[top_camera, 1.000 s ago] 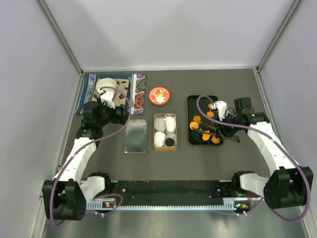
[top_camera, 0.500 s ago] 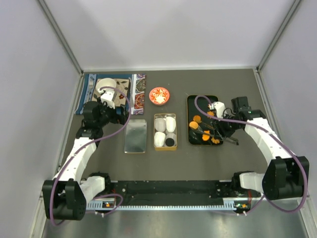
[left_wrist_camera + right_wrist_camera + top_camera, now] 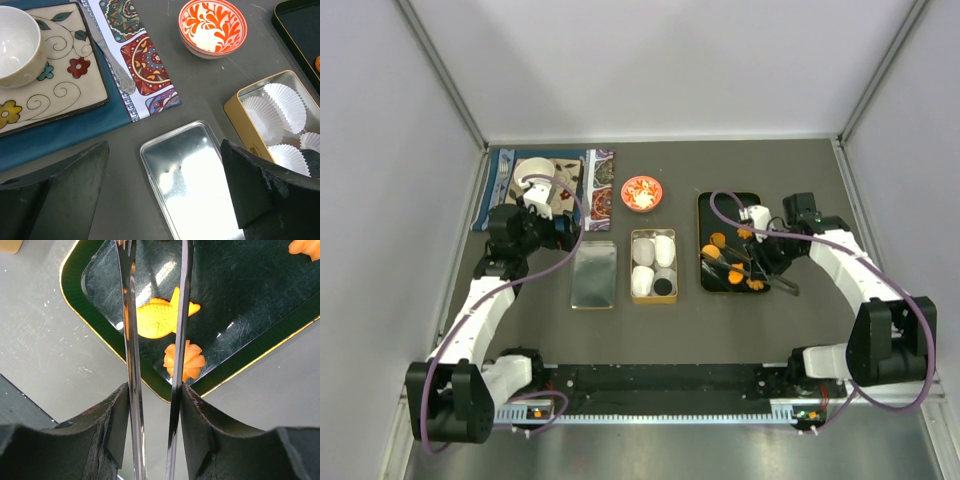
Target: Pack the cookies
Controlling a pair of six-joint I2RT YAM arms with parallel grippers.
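Cookies (image 3: 727, 262) loose on dark green tray (image 3: 730, 205).
Clamped steel tongs (image 3: 131, 340) in right gripper (image 3: 155, 407) over tray, arms straddling fish-shaped cookie (image 3: 155, 317); held left gripper (image 3: 162, 167) wide open, empty, well left of tray.

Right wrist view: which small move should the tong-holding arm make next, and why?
Probably lower the tongs slightly, then squeeze. The right gripper holds them with their blades apart, and the fish-shaped cookie on the dark tray lies beneath the gap between the blades, not yet gripped. How high the tips hang above the tray cannot be told.
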